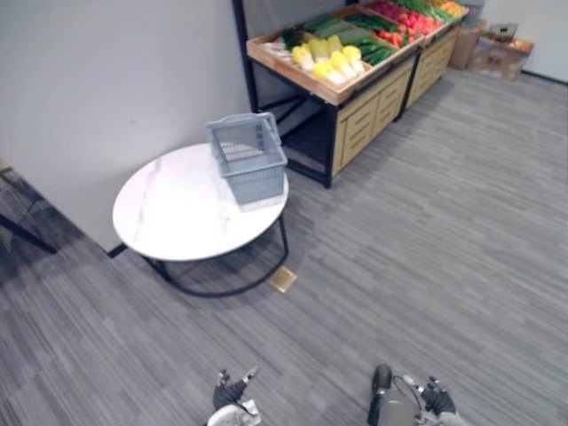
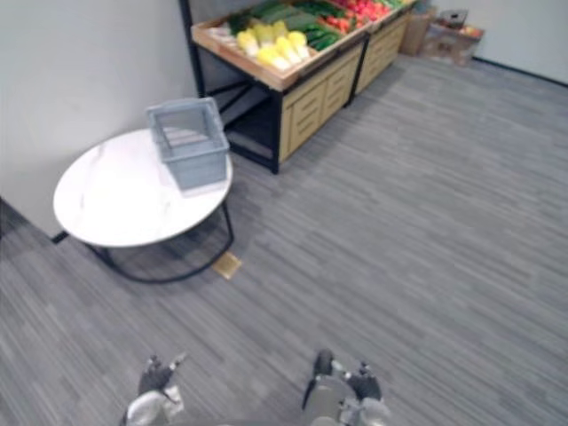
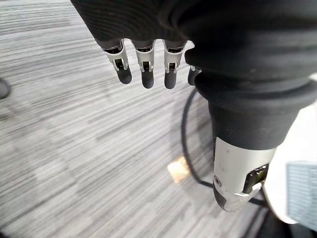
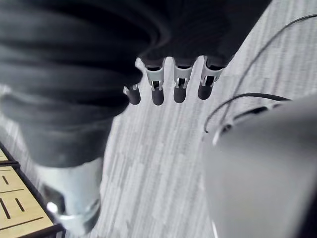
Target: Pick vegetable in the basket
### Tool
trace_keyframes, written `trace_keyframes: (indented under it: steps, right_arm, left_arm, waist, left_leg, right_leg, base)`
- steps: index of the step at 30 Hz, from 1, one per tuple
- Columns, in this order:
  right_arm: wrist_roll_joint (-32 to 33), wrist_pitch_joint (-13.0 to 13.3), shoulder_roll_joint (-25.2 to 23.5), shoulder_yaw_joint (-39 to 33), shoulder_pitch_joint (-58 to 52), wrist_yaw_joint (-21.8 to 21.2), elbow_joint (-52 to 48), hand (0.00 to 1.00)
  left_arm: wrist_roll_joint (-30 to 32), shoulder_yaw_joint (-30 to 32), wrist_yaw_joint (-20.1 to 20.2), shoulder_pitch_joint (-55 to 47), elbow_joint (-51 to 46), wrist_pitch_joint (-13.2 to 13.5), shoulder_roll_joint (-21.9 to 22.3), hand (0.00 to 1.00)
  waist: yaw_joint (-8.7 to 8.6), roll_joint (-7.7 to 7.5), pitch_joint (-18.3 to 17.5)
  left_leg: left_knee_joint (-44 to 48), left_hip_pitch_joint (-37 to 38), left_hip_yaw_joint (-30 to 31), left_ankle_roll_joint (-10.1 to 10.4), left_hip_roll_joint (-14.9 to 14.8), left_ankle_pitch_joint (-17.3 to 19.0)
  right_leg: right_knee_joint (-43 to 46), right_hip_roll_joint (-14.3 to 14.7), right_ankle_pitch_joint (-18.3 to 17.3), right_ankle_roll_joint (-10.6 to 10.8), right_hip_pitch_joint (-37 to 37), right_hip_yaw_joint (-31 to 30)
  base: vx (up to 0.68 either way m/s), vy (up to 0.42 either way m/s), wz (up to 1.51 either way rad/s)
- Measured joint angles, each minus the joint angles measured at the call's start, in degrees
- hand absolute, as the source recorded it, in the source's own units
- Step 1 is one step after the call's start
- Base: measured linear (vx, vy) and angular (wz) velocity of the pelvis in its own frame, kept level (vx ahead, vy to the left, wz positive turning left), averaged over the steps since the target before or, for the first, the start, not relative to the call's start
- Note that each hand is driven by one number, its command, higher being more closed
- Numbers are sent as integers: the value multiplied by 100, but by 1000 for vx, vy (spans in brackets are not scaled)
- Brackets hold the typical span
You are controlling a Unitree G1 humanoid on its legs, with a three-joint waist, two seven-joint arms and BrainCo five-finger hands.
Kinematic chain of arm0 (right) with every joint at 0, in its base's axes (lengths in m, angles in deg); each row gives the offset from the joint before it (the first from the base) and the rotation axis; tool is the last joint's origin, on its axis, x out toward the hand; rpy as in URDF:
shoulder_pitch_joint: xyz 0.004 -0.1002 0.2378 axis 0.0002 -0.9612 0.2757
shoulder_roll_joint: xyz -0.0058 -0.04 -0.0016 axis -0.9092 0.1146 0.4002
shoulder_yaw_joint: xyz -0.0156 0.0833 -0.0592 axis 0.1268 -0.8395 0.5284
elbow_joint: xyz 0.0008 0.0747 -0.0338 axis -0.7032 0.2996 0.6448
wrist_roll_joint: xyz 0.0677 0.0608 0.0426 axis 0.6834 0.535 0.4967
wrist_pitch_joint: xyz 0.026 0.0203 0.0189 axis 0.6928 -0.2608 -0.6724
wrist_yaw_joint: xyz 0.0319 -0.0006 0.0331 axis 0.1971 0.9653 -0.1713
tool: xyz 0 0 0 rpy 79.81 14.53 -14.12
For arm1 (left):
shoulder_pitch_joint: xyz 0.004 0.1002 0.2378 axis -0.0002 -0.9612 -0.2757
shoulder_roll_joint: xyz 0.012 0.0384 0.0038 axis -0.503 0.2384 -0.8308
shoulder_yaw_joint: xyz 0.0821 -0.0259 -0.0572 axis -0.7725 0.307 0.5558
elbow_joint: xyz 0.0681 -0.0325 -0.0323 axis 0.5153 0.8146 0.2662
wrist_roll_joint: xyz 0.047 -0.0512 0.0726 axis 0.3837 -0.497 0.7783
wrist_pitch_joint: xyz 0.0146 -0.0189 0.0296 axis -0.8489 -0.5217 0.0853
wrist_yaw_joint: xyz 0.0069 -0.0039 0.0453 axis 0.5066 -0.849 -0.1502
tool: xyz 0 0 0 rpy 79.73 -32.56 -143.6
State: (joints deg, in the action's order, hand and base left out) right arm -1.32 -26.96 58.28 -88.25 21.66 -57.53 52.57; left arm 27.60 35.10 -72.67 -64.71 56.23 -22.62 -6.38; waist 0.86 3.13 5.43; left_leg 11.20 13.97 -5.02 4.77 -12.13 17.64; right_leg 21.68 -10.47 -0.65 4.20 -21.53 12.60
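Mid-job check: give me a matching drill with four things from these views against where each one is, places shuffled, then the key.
Things:
1. grey basket
2. yellow vegetables
3. brass floor plate
4. left hand

Places:
A. on the round white table, near its edge
B. flat on the carpet beside the table's dark frame
C. over the carpet, open, holding nothing
D. on the wooden stand

Pairs: 1-A; 2-D; 3-B; 4-C

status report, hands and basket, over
Left robot hand open, empty. Right robot hand open, empty. Basket on round table, vegetables on stand beyond. Nothing in the way.
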Motion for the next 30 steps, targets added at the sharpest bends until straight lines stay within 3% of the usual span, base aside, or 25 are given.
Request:
trace_keyframes:
  steps: [1,3,4,5,6,8,10,12,14,15,16,17,18,20,22,24,25,26,27,28,29,30]
  right_arm:
    - [-41,-1,-6,-77,37,16,71,0]
    - [-156,-74,-15,-226,82,25,126,0]
    - [-163,-121,9,-238,81,25,181,0]
    - [-167,-149,37,-238,105,28,279,0]
    - [-181,-215,42,-217,135,28,406,0]
    - [-377,-228,44,-25,173,29,445,0]
    - [-382,-227,21,95,312,22,474,0]
    - [-369,-219,-22,278,582,24,527,0]
    - [-356,-198,-27,497,628,23,501,0]
    - [-316,-183,-7,706,624,24,463,0]
    - [-312,-183,-21,824,615,28,450,0]
    - [-310,-183,-93,1098,594,26,433,0]
    - [-319,-162,-165,1342,635,4,346,0]
    - [-329,-93,-280,1392,654,-20,329,0]
    - [-337,-96,-303,1380,650,-87,411,0]
    - [-382,-98,-280,1119,542,-106,572,0]
    - [-396,-103,-241,870,438,-103,722,0]
    - [-402,-121,-175,565,309,-108,804,0]
    - [-439,-118,-107,414,271,-98,794,0]
    - [-561,-150,-7,177,184,-90,823,0]
    - [-517,-128,-13,-61,152,-83,772,0]
    - [-534,-110,57,-188,150,-62,767,0]
  left_arm:
    - [35,37,2,-10,87,-51,11,0]
    - [170,342,-1,-16,225,-84,10,0]
    - [170,502,-2,-13,290,-106,4,0]
    - [147,587,22,-12,357,-125,4,0]
    - [151,795,63,-1,377,-128,-7,0]
    - [154,962,131,6,349,-121,11,0]
    - [130,1003,217,16,306,-103,6,0]
    - [29,984,252,42,301,-77,-55,0]
    - [-71,903,246,32,308,-83,-122,0]
    - [-68,889,234,-14,319,-94,-154,0]
    - [-90,915,233,-18,322,-111,-178,0]
    - [-68,909,215,-30,315,-144,-320,0]
    - [-75,871,199,-15,310,-137,-406,0]
    - [-65,1001,194,-9,366,-198,-454,0]
    - [-43,1065,179,-123,506,-287,-444,0]
    - [-16,1039,147,-266,591,-296,-471,0]
    - [-5,866,113,-323,626,-298,-533,0]
    - [100,583,99,-330,649,-299,-629,0]
    - [177,440,95,-316,659,-304,-675,0]
    - [221,173,76,-329,661,-311,-776,0]
    - [245,21,47,-315,653,-340,-841,0]
    - [341,-151,-7,-221,637,-378,-917,0]
  waist:
    - [2,31,-19]
    - [-47,104,-16]
    - [-57,67,34]
    - [-15,96,56]
    - [81,96,71]
    - [102,83,78]
    - [130,73,86]
    - [155,58,119]
    - [168,1,156]
    - [186,4,162]
    - [224,-39,185]
    - [298,-199,159]
    - [298,-395,180]
    - [449,-442,257]
    - [465,-467,217]
    - [442,-508,117]
    - [416,-519,56]
    - [382,-527,61]
    - [346,-523,72]
    - [239,-501,117]
    - [119,-519,136]
    - [-15,-543,145]
  left_leg:
    - [268,-103,93,-2,-47,-199]
    - [1582,-722,410,85,-190,-1000]
    - [2636,-1253,707,501,-252,-1688]
    - [3466,-1549,740,644,-293,-1796]
    - [4427,-1961,515,624,-320,-1715]
    - [4854,-2289,164,518,-321,-1369]
    - [4781,-2626,-147,428,-308,-991]
    - [3557,-3037,-600,211,-229,-556]
    - [2129,-3007,-647,76,-47,-664]
    - [849,-2921,-486,-63,66,-975]
    - [682,-2888,-437,-37,118,-1482]
    - [603,-2787,-589,-101,366,-1444]
    - [831,-2914,-626,-170,405,-1257]
    - [1330,-3102,-715,-267,371,-910]
    - [1354,-2960,-862,-396,418,-752]
    - [956,-2627,-945,-459,654,-728]
    - [649,-2359,-981,-481,804,-728]
    - [379,-2018,-1000,-541,925,-684]
    - [261,-1826,-993,-574,978,-657]
    - [32,-1418,-980,-635,1060,-615]
    - [-57,-1142,-895,-686,1093,-578]
    - [-210,-761,-817,-701,1108,-564]
  right_leg:
    - [68,33,-69,-58,42,43]
    - [5,125,-360,-144,423,274]
    - [-217,185,-472,-206,794,408]
    - [-448,257,-499,-250,1116,422]
    - [-853,367,-499,-251,1705,409]
    - [-1267,433,-501,-253,2329,382]
    - [-1597,464,-552,-254,2687,300]
    - [-1884,395,-655,-94,3085,195]
    - [-1884,254,-857,73,3253,143]
    - [-1854,185,-1036,236,3336,84]
    - [-1849,114,-1109,332,3409,41]
    - [-1864,-57,-1180,283,3493,-23]
    - [-1881,-68,-1047,175,3465,-47]
    - [-1992,-91,-742,244,3494,-130]
    - [-2005,-159,-307,320,3494,-418]
    - [-1557,-338,-84,362,3320,-698]
    - [-722,-473,-70,359,2974,-843]
    - [490,-599,153,438,2465,-997]
    - [1108,-653,443,441,2212,-1063]
    - [2313,-693,998,533,1737,-1253]
    - [3245,-639,829,453,1407,-1317]
    - [4012,-513,440,363,1040,-1251]
  base:
    - [652,-444,3]
    - [571,-377,23]
    - [607,-310,28]
    - [789,-352,6]
    - [639,-242,-14]
    - [388,-125,-18]
    - [347,-42,-29]
    - [421,105,-37]
    - [349,249,-20]
    - [329,297,-20]
    - [369,283,-20]
    - [412,205,-1]
    - [412,176,0]
    - [369,199,-8]
    - [363,244,-12]
    - [329,215,-7]
    - [397,244,-1]
    - [318,196,1]
    - [372,203,9]
    - [244,107,22]
    - [380,131,40]
    - [323,50,45]
